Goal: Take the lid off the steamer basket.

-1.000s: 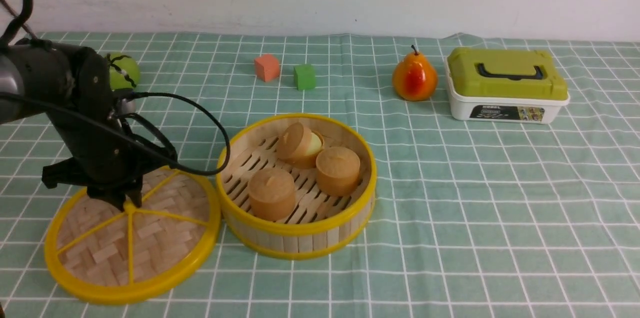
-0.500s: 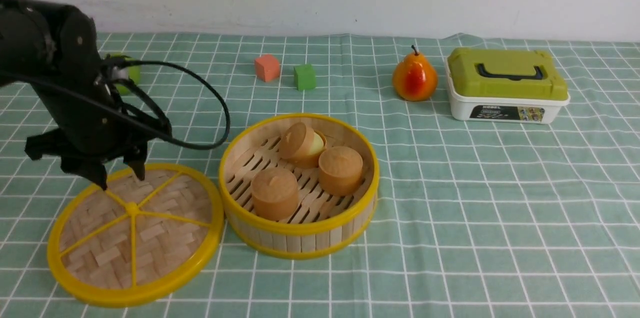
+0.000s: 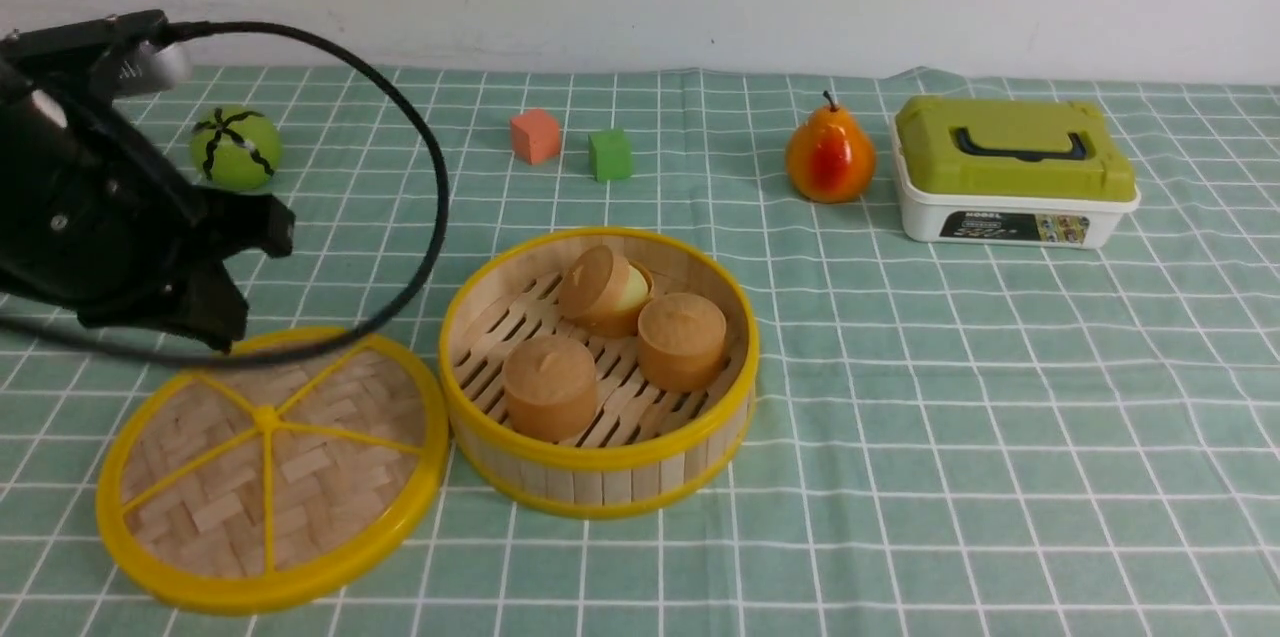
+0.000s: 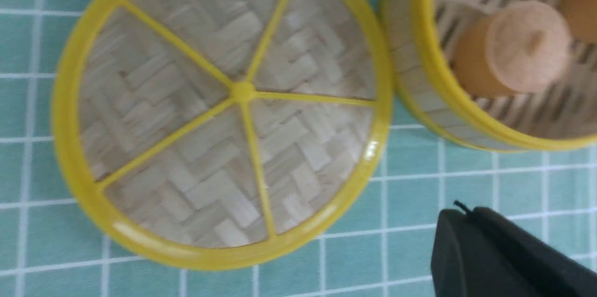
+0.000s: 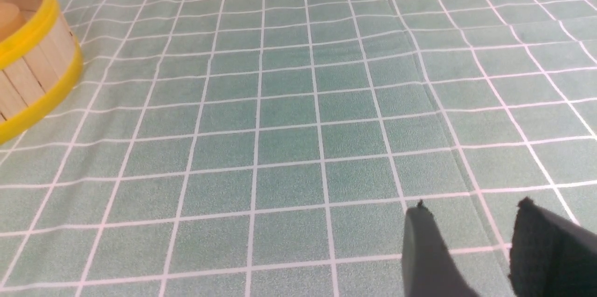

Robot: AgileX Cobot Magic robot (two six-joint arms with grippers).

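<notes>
The lid [image 3: 300,477] lies flat on the cloth, just left of the steamer basket [image 3: 600,462] and almost touching it. The basket is uncovered and holds three tan round buns [image 3: 545,385]. My left gripper [image 3: 222,325] hangs above the lid's far edge, shut and empty. The left wrist view shows the whole lid [image 4: 186,157], the basket's rim [image 4: 422,54] and my closed fingertips [image 4: 459,217] above bare cloth. My right gripper [image 5: 471,210] is open and empty over the cloth, to the right of the basket [image 5: 32,73]; it is out of the front view.
A green ball [image 3: 236,148] sits at the back left. An orange cube [image 3: 534,135] and a green cube [image 3: 609,154] sit behind the basket. A pear [image 3: 829,157] and a white box with an olive-green lid [image 3: 1012,169] stand at the back right.
My left gripper let go of the lid's centre knob, rose and pulled back to the left, and its fingers closed. The lid settled flat beside the basket.
</notes>
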